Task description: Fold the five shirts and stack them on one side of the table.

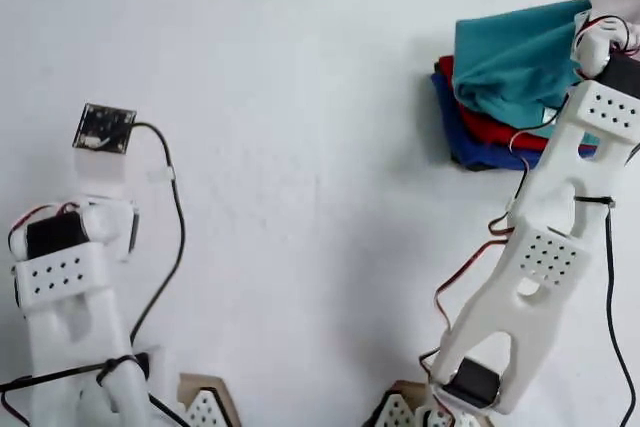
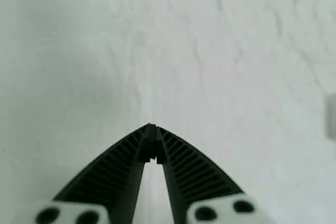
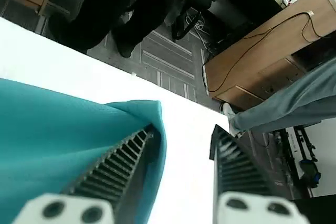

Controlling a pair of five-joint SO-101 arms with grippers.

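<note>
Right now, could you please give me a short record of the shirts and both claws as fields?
Stack: teal shirt on top, red shirt under it, blue shirt below, on the table's right side
Top layer: rumpled, not flat
Left claw: shut, empty, over bare table
Right claw: open, at the teal shirt's edge, cloth against one finger

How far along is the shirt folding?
Nearly done, I'd guess. A red shirt and blue shirt lie folded in a pile. The teal shirt on top looks bunched, the open right claw against it. The left claw sits shut over the table. Five shirts cannot be counted.
</note>
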